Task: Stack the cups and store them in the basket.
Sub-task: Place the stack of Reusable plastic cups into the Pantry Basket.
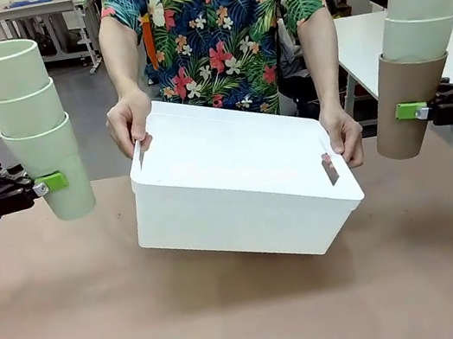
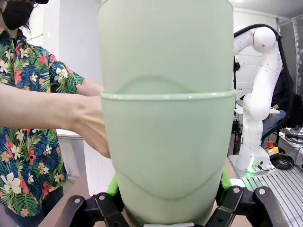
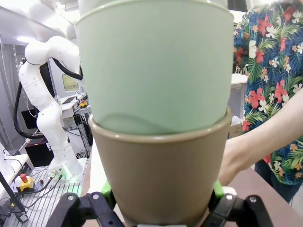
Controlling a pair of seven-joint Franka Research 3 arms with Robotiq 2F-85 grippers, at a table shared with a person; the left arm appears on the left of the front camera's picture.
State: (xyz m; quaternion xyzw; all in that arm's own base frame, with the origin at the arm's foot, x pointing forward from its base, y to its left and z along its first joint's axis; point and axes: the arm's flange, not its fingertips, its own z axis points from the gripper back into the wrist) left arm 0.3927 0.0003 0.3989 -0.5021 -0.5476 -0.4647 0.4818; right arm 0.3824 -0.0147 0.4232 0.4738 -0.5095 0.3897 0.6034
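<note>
At the left edge of the front view, the left gripper [image 1: 55, 180] is clamped from the side on the bottom cup [image 1: 60, 164] of the left stack [image 1: 23, 109], three mint green tumblers nested one inside another. The stack hangs in the air above the desk [image 1: 254, 323], leaning a little outward. In the left wrist view the gripper's green pads [image 2: 112, 185] press against both sides of that bottom cup. On the opposite side, the right gripper [image 1: 410, 111] is closed on the tan-brown cup [image 1: 401, 86], which carries two mint green cups [image 1: 419, 17] nested inside it. That stack also leans slightly outward, clear of the desk. In the right wrist view green pads [image 3: 218, 189] squeeze the brown cup's wall from either side. Between the two stacks, a person in a flowered shirt [image 1: 218, 22] stands at the far side and holds the basket [image 1: 243, 210] by its slot handles. One hand [image 1: 129, 123] is on the handle nearer the left stack and the other hand [image 1: 343, 136] is on the handle nearer the brown cup. The basket is tilted, mouth turned partly toward the camera and lower on the brown cup's side. Its inside is washed out to plain white. A shadow lies under it, and it cannot be told whether its underside touches the desk. All six cups are outside the basket, three to either side.
</note>
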